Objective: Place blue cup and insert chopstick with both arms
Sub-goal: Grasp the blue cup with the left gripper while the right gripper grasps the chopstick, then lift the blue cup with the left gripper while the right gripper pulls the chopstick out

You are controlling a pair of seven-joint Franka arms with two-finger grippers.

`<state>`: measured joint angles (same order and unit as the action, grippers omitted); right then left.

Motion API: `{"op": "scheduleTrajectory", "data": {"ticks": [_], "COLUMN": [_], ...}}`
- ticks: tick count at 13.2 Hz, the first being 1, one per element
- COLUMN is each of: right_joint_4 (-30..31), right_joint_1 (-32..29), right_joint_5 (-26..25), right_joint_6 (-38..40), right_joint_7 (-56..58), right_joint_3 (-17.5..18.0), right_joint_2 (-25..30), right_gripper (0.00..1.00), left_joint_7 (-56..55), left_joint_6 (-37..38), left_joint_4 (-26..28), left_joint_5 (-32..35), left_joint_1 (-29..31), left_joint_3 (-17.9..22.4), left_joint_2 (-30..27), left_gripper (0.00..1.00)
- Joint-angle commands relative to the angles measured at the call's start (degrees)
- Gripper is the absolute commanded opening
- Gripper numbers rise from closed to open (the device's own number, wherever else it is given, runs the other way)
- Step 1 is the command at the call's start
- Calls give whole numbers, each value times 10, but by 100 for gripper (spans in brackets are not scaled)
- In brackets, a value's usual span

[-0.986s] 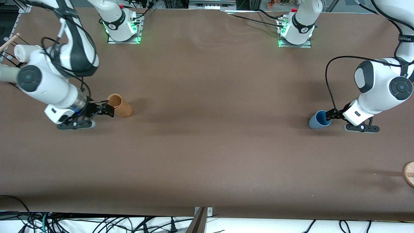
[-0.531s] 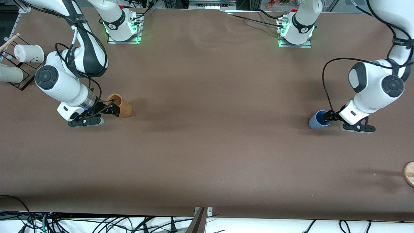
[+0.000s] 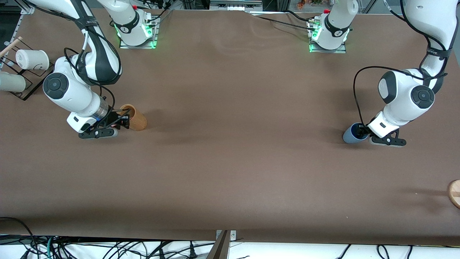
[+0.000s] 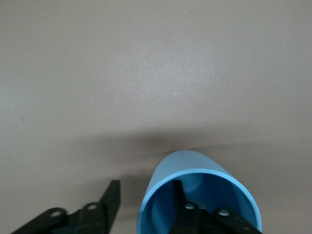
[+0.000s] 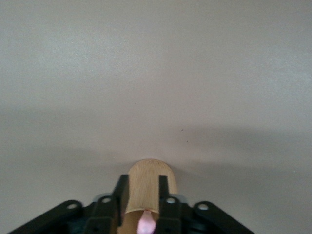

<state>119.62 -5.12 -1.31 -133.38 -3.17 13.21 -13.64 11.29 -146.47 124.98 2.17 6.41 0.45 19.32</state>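
Observation:
The blue cup (image 3: pixel 349 137) stands upright toward the left arm's end of the table. My left gripper (image 3: pixel 363 133) is open at its rim. In the left wrist view the left gripper (image 4: pixel 145 197) has one finger inside the blue cup (image 4: pixel 195 163) and the other outside, clear of the wall. The tan holder (image 3: pixel 138 122) stands toward the right arm's end. My right gripper (image 3: pixel 125 118) is open at its mouth. In the right wrist view the right gripper (image 5: pixel 142 192) straddles the tan holder (image 5: pixel 148 175), with the pink chopstick (image 5: pixel 146 223) tip between the fingers.
A black wire rack (image 3: pixel 21 93) with white mugs (image 3: pixel 32 59) stands at the table's edge at the right arm's end. A round wooden piece (image 3: pixel 454 192) lies at the edge at the left arm's end, nearer the front camera.
The right gripper has moved in to the tan holder's mouth. The left gripper has moved in onto the blue cup's rim. Neither cup has moved.

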Motion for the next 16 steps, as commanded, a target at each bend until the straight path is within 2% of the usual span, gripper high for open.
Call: {"op": "scheduleTrajectory", "data": {"ticks": [1,3,5,7,9,11,14,16], "right_joint_4": [19,13,12,-16,-82,-161,-275,-306], "right_joint_1": [-2,-2,-2,-2,-1,0,-1,1], "right_joint_5": [-5,-5,-5,-5,-5,-5,-4,-6], "right_joint_6": [-1,0,8,52,140,233,349,371], "right_joint_7": [20,26,26,42,57,64,66,66], "right_joint_3": [-3,-3,-2,-1,-1,-1,-1,0], "right_joint_2": [25,30,49,76,86,82,53,34], "right_gripper": [0,0,0,0,0,0,0,0], "left_joint_7": [10,7,-6,-61,-161,-292,-418,-501], "left_joint_6": [17,22,104,215,273,279,279,278], "left_joint_4": [-4,-13,-65,-143,-203,-240,-329,-384], "left_joint_5": [6,6,-5,-64,-67,-72,-74,-101], "left_joint_1": [-3,-9,-45,-113,-195,-287,-400,-445], "left_joint_3": [2,1,-1,-2,-3,-2,-2,-1], "left_joint_2": [-7,-10,-15,-12,-7,7,76,130], "left_gripper": [0,0,0,0,0,0,0,0]}}
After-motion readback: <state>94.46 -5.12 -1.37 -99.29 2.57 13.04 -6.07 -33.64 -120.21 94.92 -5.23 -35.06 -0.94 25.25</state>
